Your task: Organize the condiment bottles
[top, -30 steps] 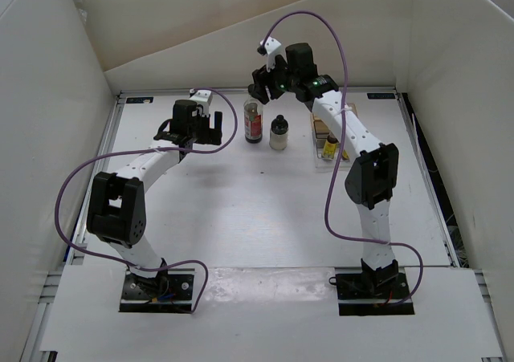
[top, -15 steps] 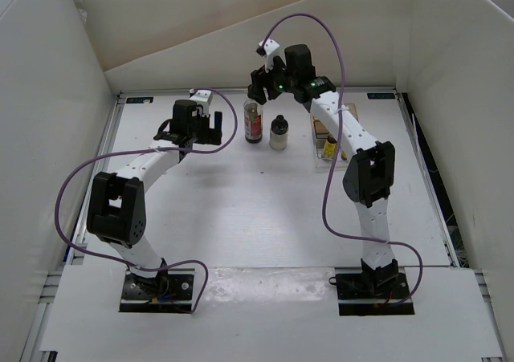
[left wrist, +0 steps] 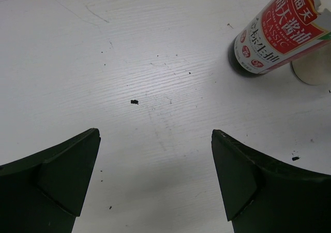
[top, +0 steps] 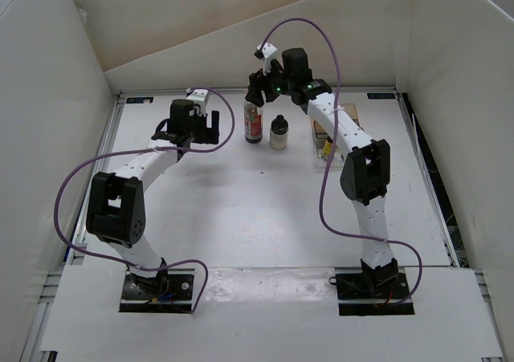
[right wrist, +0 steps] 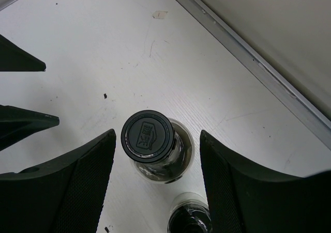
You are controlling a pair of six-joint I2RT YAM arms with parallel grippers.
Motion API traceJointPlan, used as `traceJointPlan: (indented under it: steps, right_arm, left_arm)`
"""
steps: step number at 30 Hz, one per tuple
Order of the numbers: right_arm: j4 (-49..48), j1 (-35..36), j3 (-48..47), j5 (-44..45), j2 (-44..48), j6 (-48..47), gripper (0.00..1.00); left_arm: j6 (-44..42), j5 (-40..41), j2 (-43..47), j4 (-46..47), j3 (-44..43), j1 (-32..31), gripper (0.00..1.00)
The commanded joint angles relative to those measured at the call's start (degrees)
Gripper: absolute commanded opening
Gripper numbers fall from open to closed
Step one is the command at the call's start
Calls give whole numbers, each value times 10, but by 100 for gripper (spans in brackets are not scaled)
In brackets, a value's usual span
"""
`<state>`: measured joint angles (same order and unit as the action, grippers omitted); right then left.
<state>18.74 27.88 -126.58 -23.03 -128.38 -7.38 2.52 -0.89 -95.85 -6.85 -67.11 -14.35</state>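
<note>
Right fingers (right wrist: 77,186) spread, straddling dark-red bottle (right wrist: 147,136) untouched; whitish jar (right wrist: 189,220) just beside; left fingers (left wrist: 57,176) released.

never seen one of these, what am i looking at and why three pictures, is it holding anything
These are two robot arms bolted to a table, each ending in a two-finger pincer. The wide picture comes from a fixed camera above and behind them. The other two come from cameras on the wrists, so the dark shapes there are each arm's own fingers. On the table stand a tall dark-red bottle, a squat jar beside it, and a rack holding a yellow bottle. The left pincer is open over bare table, holding nothing. The right pincer hangs open over the tall bottle, a finger on each side, not gripping it.
</note>
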Motion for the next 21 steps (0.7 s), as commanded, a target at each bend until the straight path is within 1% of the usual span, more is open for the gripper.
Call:
traceJointPlan:
  steps: [1, 10, 12, 15, 16, 18, 19, 21]
  right_arm:
    - [-36, 2, -18, -15, -1, 12, 69]
    - [-45, 9, -12, -20, -4, 13, 63]
    - [-45, 9, -11, -20, -4, 12, 60]
    - [-45, 9, -10, -20, -4, 13, 52]
    - [-44, 9, -11, -20, -3, 12, 46]
    - [-45, 11, -10, -20, -2, 10, 40]
    - [-44, 10, -9, -19, 1, 8, 32]
    - [-43, 12, -6, -15, 3, 6, 22]
  left_arm:
    - [5, -10, 15, 10, -1, 4, 100]
    - [6, -10, 15, 11, 1, 5, 100]
    - [7, -10, 15, 11, 1, 6, 100]
    - [6, -10, 15, 11, 1, 6, 100]
    - [6, -11, 15, 11, 0, 6, 100]
    - [6, -10, 14, 11, 1, 6, 100]
    - [7, -10, 14, 11, 0, 6, 100]
    - [7, -10, 14, 11, -1, 7, 100]
